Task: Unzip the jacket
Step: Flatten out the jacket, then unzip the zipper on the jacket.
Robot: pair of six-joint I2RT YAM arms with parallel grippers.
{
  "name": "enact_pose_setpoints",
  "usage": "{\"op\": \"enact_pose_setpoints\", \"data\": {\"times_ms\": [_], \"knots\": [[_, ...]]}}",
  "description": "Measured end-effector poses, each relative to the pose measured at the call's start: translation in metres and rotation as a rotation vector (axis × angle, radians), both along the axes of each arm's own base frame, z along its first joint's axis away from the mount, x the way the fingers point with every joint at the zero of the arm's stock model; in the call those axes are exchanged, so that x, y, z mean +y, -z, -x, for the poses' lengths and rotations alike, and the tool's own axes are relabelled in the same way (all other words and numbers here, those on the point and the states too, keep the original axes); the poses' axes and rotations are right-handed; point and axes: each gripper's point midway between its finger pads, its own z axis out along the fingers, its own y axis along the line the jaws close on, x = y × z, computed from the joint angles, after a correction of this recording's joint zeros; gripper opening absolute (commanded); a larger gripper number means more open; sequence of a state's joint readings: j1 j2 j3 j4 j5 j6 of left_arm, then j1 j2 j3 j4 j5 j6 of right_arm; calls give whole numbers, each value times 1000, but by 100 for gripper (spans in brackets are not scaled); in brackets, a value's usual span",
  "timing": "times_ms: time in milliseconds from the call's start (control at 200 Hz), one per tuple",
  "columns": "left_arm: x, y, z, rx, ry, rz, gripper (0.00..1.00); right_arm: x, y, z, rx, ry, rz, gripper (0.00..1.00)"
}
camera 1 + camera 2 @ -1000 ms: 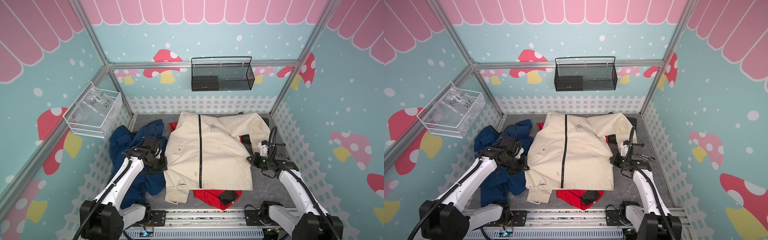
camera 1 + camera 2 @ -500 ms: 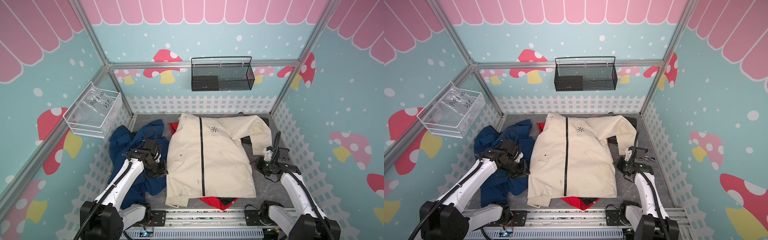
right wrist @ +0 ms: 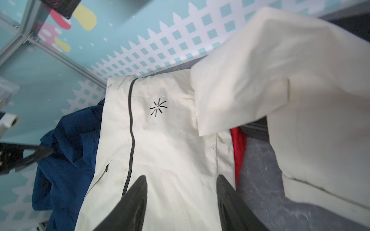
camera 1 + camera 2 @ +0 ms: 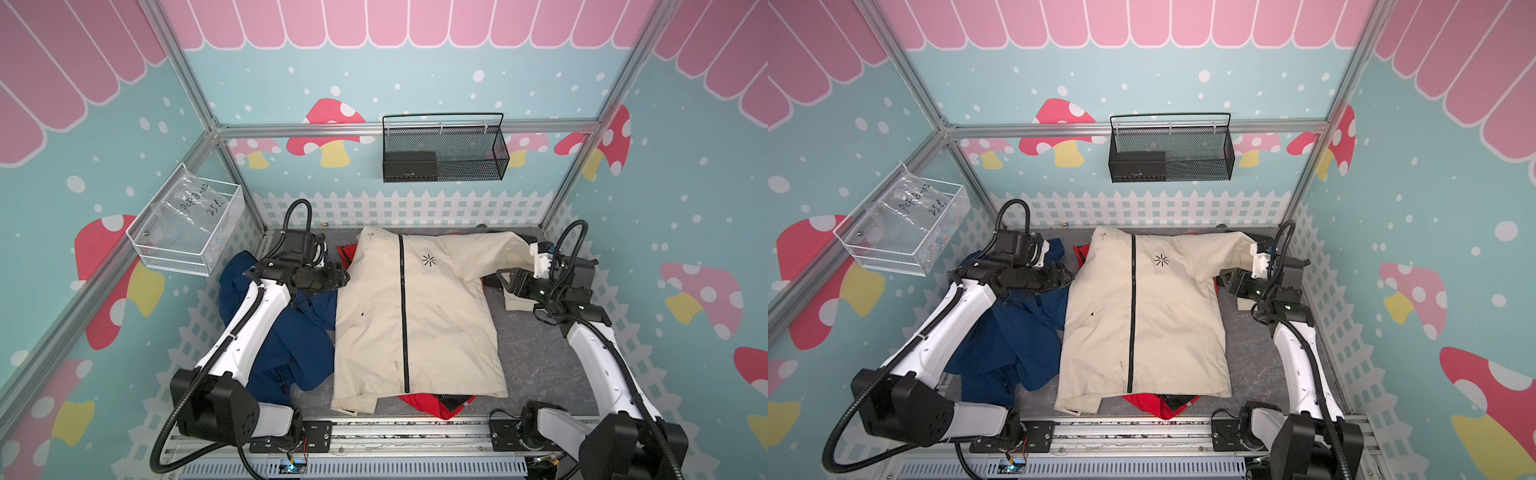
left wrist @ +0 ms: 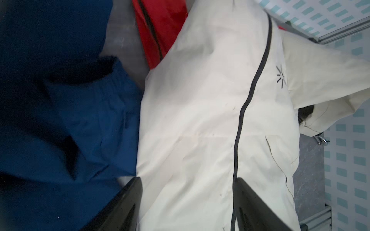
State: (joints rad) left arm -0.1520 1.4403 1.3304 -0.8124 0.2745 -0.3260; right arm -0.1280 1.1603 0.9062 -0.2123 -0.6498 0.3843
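the jacket (image 4: pixel 415 324) now lies flat and straight between the arms, and both grippers have let go. left gripper (image 4: pixel 344 279) and right gripper (image 4: pixel 502 280) sit at its sides, jaws spread, empty. its zip (image 4: pixel 402 311) is shut collar to hem, so unzipping has yet to start.

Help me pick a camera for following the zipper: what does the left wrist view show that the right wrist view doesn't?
Only the left wrist view shows the black zipper on the red garment. Only the right wrist view shows the left end effector, next to the blue garment. Both show the cream jacket, its closed dark zipper, the star logo, and parts of the red and blue garments.
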Motion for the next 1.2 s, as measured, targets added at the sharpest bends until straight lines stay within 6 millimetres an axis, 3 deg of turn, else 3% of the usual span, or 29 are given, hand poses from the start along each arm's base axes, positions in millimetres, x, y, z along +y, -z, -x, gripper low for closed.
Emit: {"op": "enact_pose_setpoints", "data": {"times_ms": [150, 330, 520, 646, 791, 886, 971, 1046, 1196], "knots": [[-15, 9, -56, -78, 80, -2, 78, 38, 2, -21, -16, -150, 34, 55], [-33, 16, -129, -193, 146, 10, 78, 66, 16, -31, 7, -224, 48, 55], [-49, 25, -185, -313, 185, 34, 80, 68, 25, -34, 30, -206, 62, 55], [-59, 32, -219, -354, 197, 51, 76, 67, 27, -36, 46, -191, 54, 55], [-73, 50, -229, -340, 236, 109, 62, 67, 25, -38, 43, -184, 43, 55], [-84, 60, -225, -318, 274, 144, 38, 68, 25, -41, 45, -184, 39, 53], [-91, 59, -222, -311, 294, 173, 15, 69, 23, -45, 41, -191, 33, 45], [-96, 55, -220, -322, 319, 194, 2, 74, 20, -47, 29, -221, 18, 42], [-103, 47, -218, -366, 356, 221, 0, 100, 21, -40, 24, -321, -23, 34]]}}
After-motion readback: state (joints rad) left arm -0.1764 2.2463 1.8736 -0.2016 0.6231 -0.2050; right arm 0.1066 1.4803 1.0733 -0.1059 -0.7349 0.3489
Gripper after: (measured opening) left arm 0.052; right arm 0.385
